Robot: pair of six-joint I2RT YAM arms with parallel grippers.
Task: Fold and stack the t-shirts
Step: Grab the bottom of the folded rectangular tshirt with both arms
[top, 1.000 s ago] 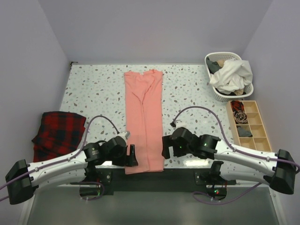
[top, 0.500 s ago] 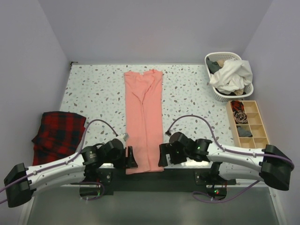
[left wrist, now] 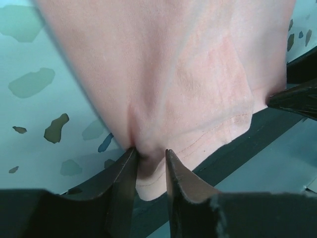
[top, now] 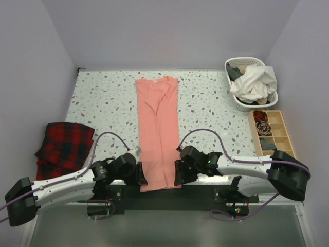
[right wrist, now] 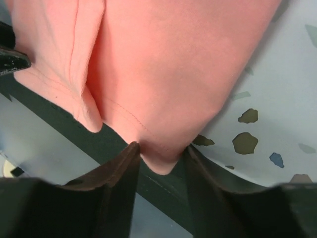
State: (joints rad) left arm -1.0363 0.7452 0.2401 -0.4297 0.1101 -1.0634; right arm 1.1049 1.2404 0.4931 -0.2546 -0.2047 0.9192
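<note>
Left hand (left wrist: 150, 151) and right hand (right wrist: 161, 147) pinch near hem corners of the t-shirt (top: 158, 123); next, lift together and carry them far, halving it.

This looks like a robotics lab booth. Bare lilac walls (top: 169, 31) box in a speckled table (top: 108, 98), the left arm (top: 61, 182) and right arm (top: 247, 165) are bolted at its edge, and a laundry basket (top: 239, 104) and wooden sorting tray (top: 280, 138) stand alongside.

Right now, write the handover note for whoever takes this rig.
Left gripper: jaws pinched on the near hem corner of the thin salmon-pink cloth t-shirt.
Right gripper: jaws astride the hem's other corner; grip unclear.
Shirt: long narrow strip, flat on the speckled table, hem at the near edge.
Done: sides folded in.
To do: fold hem to collar, stack.
</note>
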